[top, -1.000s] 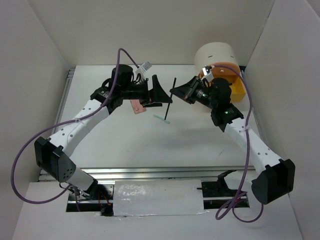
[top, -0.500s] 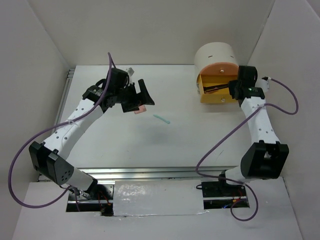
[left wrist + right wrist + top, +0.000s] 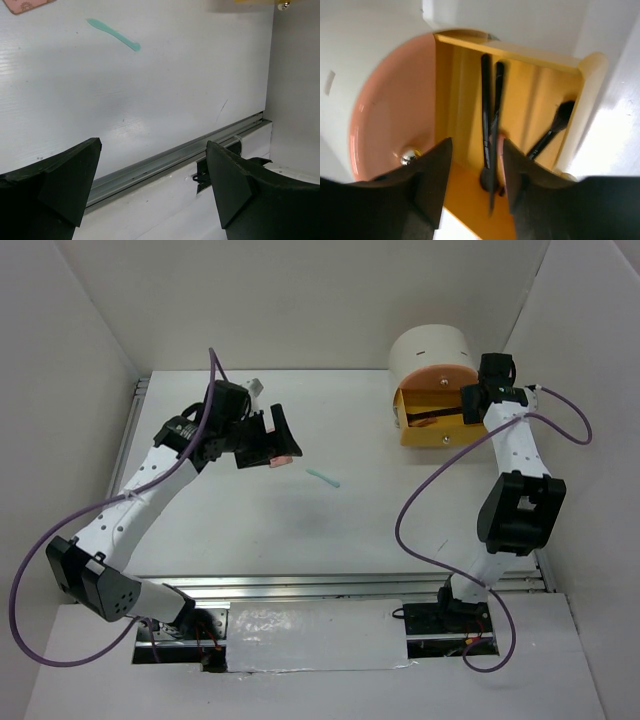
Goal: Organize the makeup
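My right gripper (image 3: 470, 406) hovers over the open yellow drawer (image 3: 430, 430) of the round cream unit. In the right wrist view its jaws (image 3: 477, 145) stand apart, and a thin black brush (image 3: 493, 150), blurred, hangs loose between them without touching either finger. Two more black brushes (image 3: 485, 110) (image 3: 551, 131) lie inside the drawer. My left gripper (image 3: 272, 443) is wide open and holds nothing, high above the table, in line from the top with the pink palette (image 3: 286, 456), which it partly hides. The mint-green stick (image 3: 323, 478) lies on the table to the right of it, also in the left wrist view as the stick (image 3: 113, 34).
The cream drawer unit (image 3: 430, 348) stands at the back right, its peach front (image 3: 390, 110) with a silver knob (image 3: 409, 156) beside the yellow drawer. White walls close in on both sides. A metal rail (image 3: 175, 157) runs along the table's near edge.
The right arm swung from the table's middle to the yellow drawer with the black brush, and its jaws have just parted. The left arm drew back to the left.
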You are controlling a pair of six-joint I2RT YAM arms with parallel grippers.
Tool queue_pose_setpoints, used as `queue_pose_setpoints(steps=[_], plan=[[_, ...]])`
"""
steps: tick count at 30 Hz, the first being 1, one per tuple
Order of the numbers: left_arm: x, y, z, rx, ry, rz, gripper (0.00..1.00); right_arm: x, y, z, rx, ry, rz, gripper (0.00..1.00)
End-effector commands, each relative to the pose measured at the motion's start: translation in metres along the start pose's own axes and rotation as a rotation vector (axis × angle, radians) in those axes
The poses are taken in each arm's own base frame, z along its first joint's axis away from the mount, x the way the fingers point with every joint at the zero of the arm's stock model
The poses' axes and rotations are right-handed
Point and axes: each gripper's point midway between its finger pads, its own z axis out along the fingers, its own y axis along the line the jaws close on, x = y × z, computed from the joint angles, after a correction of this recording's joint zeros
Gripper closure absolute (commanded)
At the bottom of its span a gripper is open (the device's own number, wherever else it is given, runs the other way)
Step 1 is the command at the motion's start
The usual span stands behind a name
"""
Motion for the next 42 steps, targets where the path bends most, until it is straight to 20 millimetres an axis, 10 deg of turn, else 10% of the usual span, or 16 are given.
queue_pose_setpoints(steps=[1,7,10,12,15,21,25,42], plan=[[0.0,0.0,-0.011,0.01,-0.021,0.046,0.01,-0.005,0.017,-0.014,-0.057,0.017,-0.019,0.45],[0.003,0.002,-0.006,0.018,-0.008,0.045,0.01,-0.004,0.048,-0.043,-0.228,0.061,-0.057,0.21],[0.004,0.001,-0.002,0.026,0.0,0.045,0.01,-0.01,0.038,-0.06,-0.235,0.041,-0.071,0.25],[0.005,0.003,-0.001,0.017,0.002,0.043,0.01,-0.011,0.019,-0.072,-0.256,0.02,-0.073,0.44],[0.008,0.008,0.001,0.006,0.005,0.044,0.01,-0.006,-0.016,-0.077,-0.245,0.018,-0.073,0.99],[0.015,0.014,0.002,-0.004,0.018,0.046,0.01,0.019,-0.096,-0.051,-0.127,0.091,-0.101,1.0],[0.018,0.02,0.003,-0.02,0.019,0.056,0.01,0.04,-0.069,-0.04,-0.393,0.209,-0.163,1.0],[0.021,0.03,0.01,-0.057,0.035,0.077,0.01,0.058,-0.057,0.011,-0.335,0.303,-0.167,1.0]])
